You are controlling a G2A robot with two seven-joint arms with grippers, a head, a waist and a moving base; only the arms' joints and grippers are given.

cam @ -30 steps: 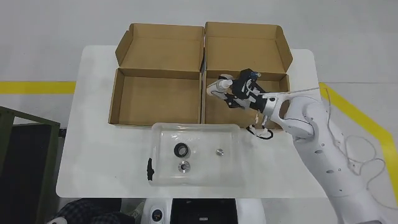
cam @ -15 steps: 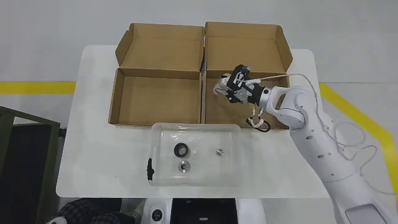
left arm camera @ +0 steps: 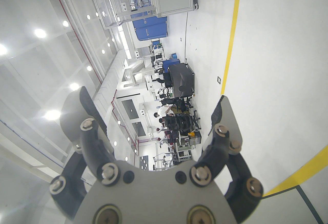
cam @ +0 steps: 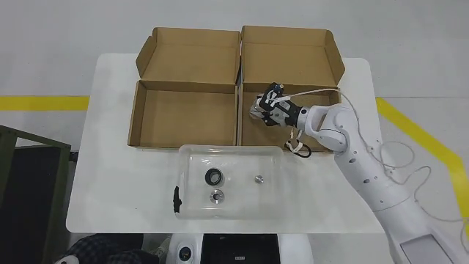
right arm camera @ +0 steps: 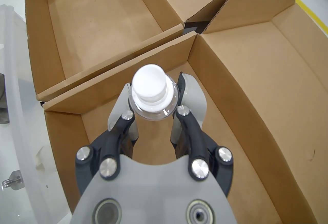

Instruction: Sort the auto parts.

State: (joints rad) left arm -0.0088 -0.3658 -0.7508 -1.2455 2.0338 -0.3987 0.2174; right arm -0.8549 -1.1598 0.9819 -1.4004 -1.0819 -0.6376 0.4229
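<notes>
Box walls (right arm camera: 115, 88) ring right end effector (right arm camera: 155, 89) gripping capped part (right arm camera: 150, 82); left end effector (left arm camera: 152, 95) spread.

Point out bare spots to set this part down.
Left box: floor wholly bare. Right box: bare except the corner by the shared wall, where the right gripper holds the white-capped part. Table strip left of the boxes: free. Clear tray: bare except for a few small parts.

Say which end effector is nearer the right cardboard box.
Right. The right end effector hangs over that box, gripping a white-capped part; the left end effector faces away.
</notes>
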